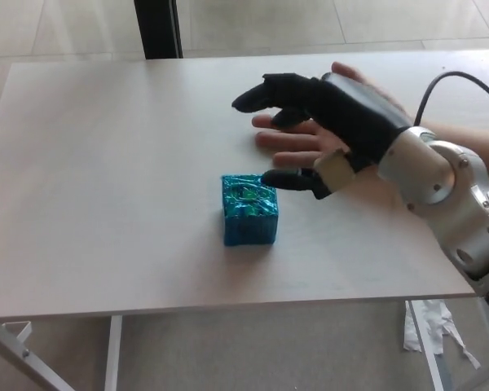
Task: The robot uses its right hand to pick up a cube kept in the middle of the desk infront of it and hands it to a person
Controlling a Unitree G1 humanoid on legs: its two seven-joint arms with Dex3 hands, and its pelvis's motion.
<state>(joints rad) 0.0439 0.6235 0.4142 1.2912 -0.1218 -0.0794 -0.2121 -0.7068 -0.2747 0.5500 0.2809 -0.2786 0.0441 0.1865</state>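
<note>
Hand: your black right hand [326, 122] is hovering with fingers spread, grasping nothing.
Cube: the shiny blue foil cube [249, 209] is sitting mid-desk.
Tip: be lowering slowly, fingers either side.

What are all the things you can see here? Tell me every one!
cube: one, shiny blue-green, middle of the desk, nothing holding it
desk: one, white, fills most of the picture
dark post: one, black, on the floor behind the desk's far edge
paper scrap: one, white, on the floor under the desk's right corner
cable: one, black, looping up from the robot's right wrist
person's hand: one, palm up on the desk right of the cube, partly hidden under the robot's hand
right hand: one, black, open, over the person's hand, thumb tip near the cube's top right edge
</note>
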